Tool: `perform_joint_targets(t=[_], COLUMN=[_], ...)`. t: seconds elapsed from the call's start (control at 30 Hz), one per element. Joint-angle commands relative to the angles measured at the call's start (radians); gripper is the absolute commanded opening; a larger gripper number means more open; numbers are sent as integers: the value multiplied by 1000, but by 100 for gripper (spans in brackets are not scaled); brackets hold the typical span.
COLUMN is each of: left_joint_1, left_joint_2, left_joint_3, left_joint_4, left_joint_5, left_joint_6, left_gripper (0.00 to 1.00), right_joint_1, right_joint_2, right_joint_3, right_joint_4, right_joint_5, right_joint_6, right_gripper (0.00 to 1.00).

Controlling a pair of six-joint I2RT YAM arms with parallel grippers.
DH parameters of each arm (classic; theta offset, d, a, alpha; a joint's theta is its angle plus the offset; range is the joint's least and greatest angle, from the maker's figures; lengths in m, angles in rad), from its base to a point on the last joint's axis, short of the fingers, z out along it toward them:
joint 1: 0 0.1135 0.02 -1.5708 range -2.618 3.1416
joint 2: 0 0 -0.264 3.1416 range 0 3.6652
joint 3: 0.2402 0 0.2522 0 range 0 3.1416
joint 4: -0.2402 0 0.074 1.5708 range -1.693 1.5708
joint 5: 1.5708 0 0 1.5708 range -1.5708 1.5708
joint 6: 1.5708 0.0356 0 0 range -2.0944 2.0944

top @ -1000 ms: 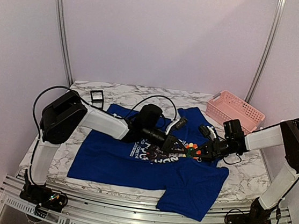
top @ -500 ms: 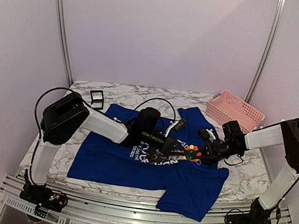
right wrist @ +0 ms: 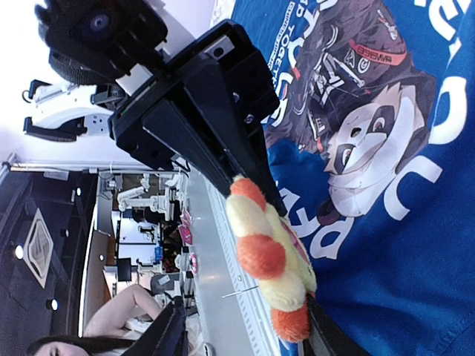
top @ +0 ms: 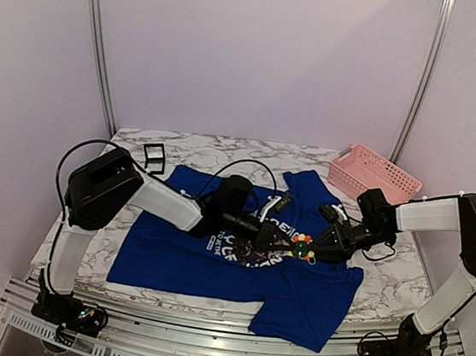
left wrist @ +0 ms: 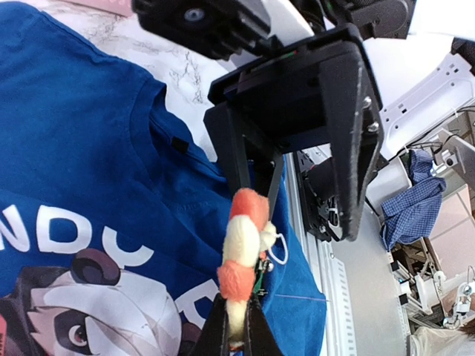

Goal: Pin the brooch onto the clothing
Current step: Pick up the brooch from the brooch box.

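The left tool (left wrist: 237,331) is pinching the brooch (left wrist: 241,256) tight between its tips, over the blue T-shirt's (top: 211,261) chest print on the surface (top: 389,285). The right tool (right wrist: 245,334) is standing spread around the brooch, gripping nothing.

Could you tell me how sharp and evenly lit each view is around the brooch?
Top external: soft, even light, the brooch small but distinct on the shirt. Left wrist: brooch close and soft-edged, upper right washed out. Right wrist: brooch slightly soft, panda print crisp, left edge dark.
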Motion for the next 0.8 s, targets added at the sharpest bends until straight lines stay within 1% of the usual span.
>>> perform_joint_targets(t=[0.0, 0.07, 0.1, 0.13, 0.2, 0.3, 0.33, 0.47, 0.53, 0.6, 0.63, 0.7, 0.77], left_joint_1=[-9, -9, -9, -9, -12, -14, -14, -15, -18, -21, -23, -29, -34], left_joint_2=[22, 24, 24, 25, 25, 27, 28, 31, 31, 32, 34, 37, 41], left_joint_3=[-18, -21, -23, -24, -26, -26, -26, -22, -18, -14, -13, -8, -2], left_joint_4=[-38, -45, -46, -45, -43, -41, -38, -32, -33, -33, -35, -40, -46], left_joint_5=[-19, -22, -24, -25, -25, -26, -26, -26, -28, -31, -33, -36, -40], left_joint_6=[47, 55, 56, 55, 56, 54, 56, 57, 59, 63, 68, 78, 84], left_gripper=[0, 0, 0, 0, 0, 0, 0, 0, 0, 0, 0, 0, 0], right_joint_1=[-5, -3, 0, 5, 8, 14, 16, 38, 55, 58, 58, 58, 57], right_joint_2=[-52, -61, -74, -87, -137, -291, -363, -549, -603, -635, -643, -638, -615], right_joint_3=[-20, -45, -67, -94, -176, -291, -326, -469, -507, -526, -528, -525, -515], right_joint_4=[-21, -2, 16, 50, 173, 367, 437, 635, 682, 686, 685, 696, 720], right_joint_5=[-2, 31, 62, 102, 180, 294, 328, 472, 517, 590, 599, 567, 499], right_joint_6=[-11, 5, 18, 30, 84, 155, 167, 182, 167, 164, 175, 185, 209], right_gripper=[58, 68, 76, 82, 85, 86, 86, 84, 84, 84, 84, 78, 72])
